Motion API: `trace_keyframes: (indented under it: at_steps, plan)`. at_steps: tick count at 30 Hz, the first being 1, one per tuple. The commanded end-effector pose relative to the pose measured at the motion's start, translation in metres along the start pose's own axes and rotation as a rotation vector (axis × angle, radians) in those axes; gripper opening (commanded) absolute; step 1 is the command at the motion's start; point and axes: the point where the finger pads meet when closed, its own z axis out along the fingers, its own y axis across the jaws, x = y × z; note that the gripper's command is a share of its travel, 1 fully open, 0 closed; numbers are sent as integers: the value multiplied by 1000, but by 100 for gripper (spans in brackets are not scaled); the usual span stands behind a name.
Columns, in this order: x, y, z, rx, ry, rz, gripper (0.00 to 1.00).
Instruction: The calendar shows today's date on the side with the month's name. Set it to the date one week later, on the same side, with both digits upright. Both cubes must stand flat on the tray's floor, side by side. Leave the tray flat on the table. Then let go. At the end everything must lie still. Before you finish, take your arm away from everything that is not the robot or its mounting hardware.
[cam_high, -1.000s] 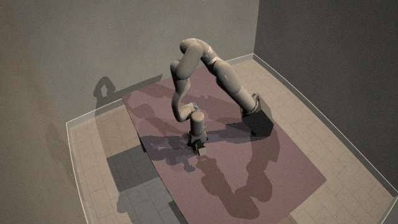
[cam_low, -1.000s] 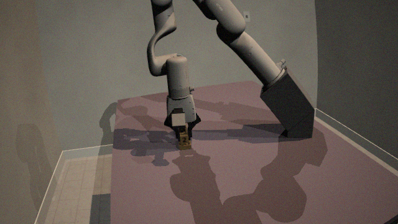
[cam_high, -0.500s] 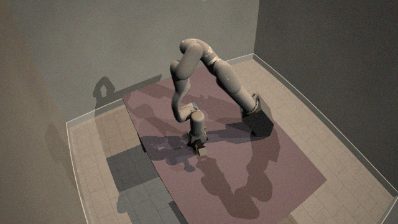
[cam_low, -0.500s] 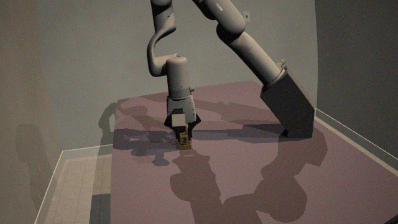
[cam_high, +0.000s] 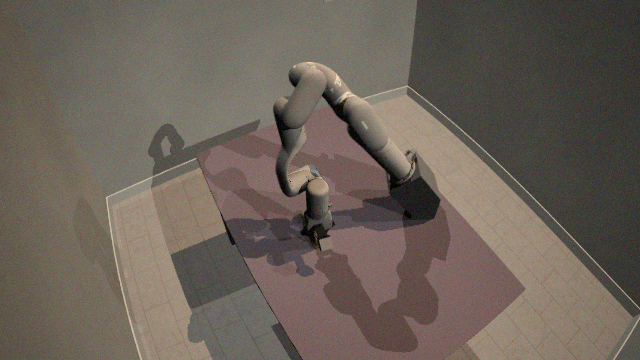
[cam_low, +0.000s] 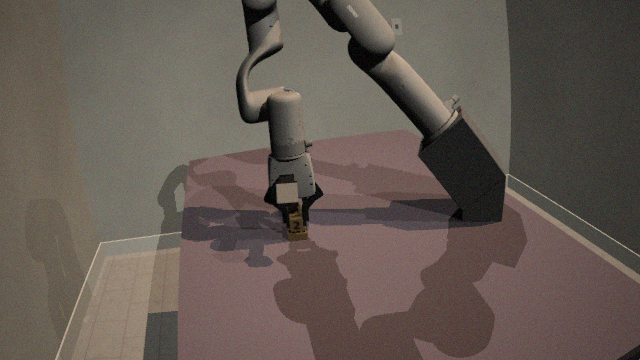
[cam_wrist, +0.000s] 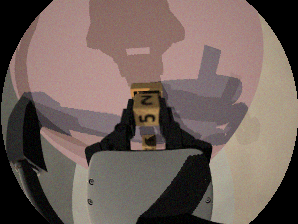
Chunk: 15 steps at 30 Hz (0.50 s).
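From where I stand, the job looks partway along at best. The orange-yellow wood-toned tray (cam_low: 298, 236) (cam_wrist: 146, 86) is down at the pinkish-mauve matte counter (cam_high: 425, 280) (cam_low: 240, 310) (cam_wrist: 65, 60), though I can't tell whether its base is fully flat. Just beside the tray's near wall in the wrist view, partly overlapping it to the eye, is the tan wooden-looking cube with dark numerals (cam_low: 296, 225) (cam_wrist: 147, 110). The black-fingered end effector (cam_high: 316, 239) (cam_low: 296, 220) (cam_wrist: 147, 106) has its fingers fairly narrow, one on each side, and I'd say it is holding that cube.

A 2 and a 5 show on the cube's neighbouring faces. Farther from the tray, past the cube, sits a small yellow-brown piece with a dark mark (cam_wrist: 149, 142); whether it's the second cube, I can't tell. No month name is readable, so I can't work out the date or check the target.

Left to do, as I judge it: get both cubes side by side on the tray's floor, digits upright, then release and let everything settle. The cube is square-edged, its faces grainy; the tray is boxy, with a dark recess inside its rim.
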Motion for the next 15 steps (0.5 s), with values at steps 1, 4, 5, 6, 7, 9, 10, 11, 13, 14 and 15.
trace_keyframes:
  at_steps: [1, 4, 5, 6, 7, 9, 10, 11, 13, 14, 15]
  plan:
    - [0, 1, 0, -2, 1, 0, 29]
    - [0, 1, 0, -2, 1, 0, 29]
    - [0, 1, 1, -2, 1, 0, 29]
    - [0, 1, 1, -2, 1, 0, 29]
    - [0, 1, 1, -2, 1, 0, 29]
    - [0, 1, 2, -2, 1, 0, 29]
    - [0, 1, 3, -2, 1, 0, 29]
    - [0, 1, 3, -2, 1, 0, 29]
    - [0, 1, 4, -2, 1, 0, 29]
    - [0, 1, 4, -2, 1, 0, 29]
    - [0, 1, 4, -2, 1, 0, 29]
